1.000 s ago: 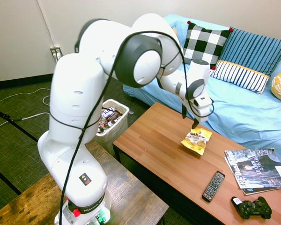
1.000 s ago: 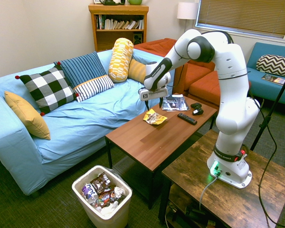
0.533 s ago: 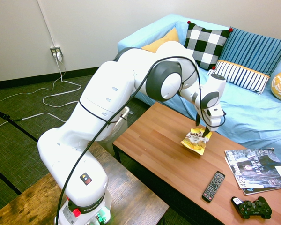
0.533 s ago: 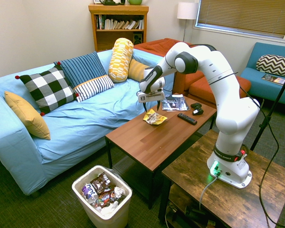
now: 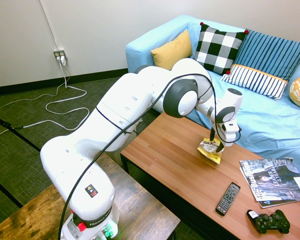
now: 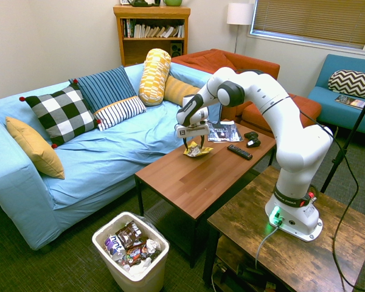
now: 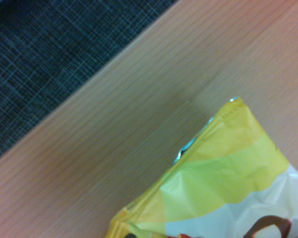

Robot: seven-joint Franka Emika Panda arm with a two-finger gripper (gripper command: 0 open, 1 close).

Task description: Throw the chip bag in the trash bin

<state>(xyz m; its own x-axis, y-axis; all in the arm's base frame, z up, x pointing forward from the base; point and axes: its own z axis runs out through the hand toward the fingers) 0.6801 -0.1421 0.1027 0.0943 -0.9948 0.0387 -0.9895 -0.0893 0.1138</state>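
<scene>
The chip bag (image 5: pixel 209 149), yellow-orange with a white band and dark lettering, lies on the wooden coffee table (image 5: pixel 165 155) near its sofa-side edge. My gripper (image 5: pixel 219 145) has come down right at the bag, fingers open, one dark finger against the bag's side. From the other side the gripper (image 6: pixel 193 145) stands directly over the chip bag (image 6: pixel 198 151). The wrist view shows the chip bag (image 7: pixel 228 178) close up on the wood. The white trash bin (image 6: pixel 103 235), holding snack wrappers, stands on the carpet off the table's end, well away from the gripper.
A remote (image 5: pixel 228 198), a black game controller (image 5: pixel 269 222) and magazines (image 5: pixel 275 187) lie at the table's other end. The blue sofa (image 6: pixel 109 146) with cushions runs along the table's far side. A darker wooden side table (image 6: pixel 292 255) bears the arm.
The arm has stretched out and lowered the gripper from above the table onto the chip bag. The bag has barely shifted. The fingers stayed open.
</scene>
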